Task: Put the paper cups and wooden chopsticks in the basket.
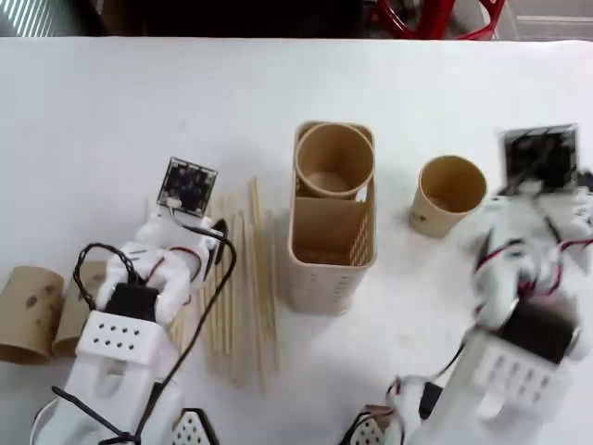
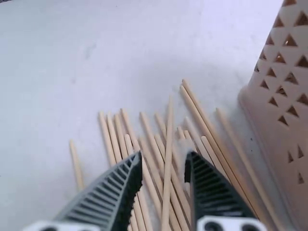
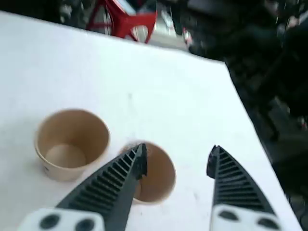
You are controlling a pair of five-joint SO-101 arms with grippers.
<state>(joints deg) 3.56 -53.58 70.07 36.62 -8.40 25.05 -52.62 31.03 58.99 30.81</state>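
Many wooden chopsticks point(image 1: 243, 278) lie spread on the white table, left of the beige basket point(image 1: 332, 243). My left gripper point(image 2: 163, 161) hangs open just above the chopsticks point(image 2: 154, 139), with one stick point(image 2: 168, 144) running through the gap between its fingers. One paper cup point(image 1: 334, 159) stands in the basket's far compartment. Another paper cup point(image 1: 447, 195) stands upright to the right of the basket. My right gripper point(image 3: 178, 151) is open above the table beside that cup point(image 3: 72, 144). A second cup point(image 3: 159, 178) shows partly behind one finger.
Two more paper cups point(image 1: 37, 313) lie on their sides at the table's left edge, beside the left arm point(image 1: 139, 306). The right arm point(image 1: 523, 287) stands at the right front. The basket's perforated wall point(image 2: 284, 96) is close to the chopsticks.
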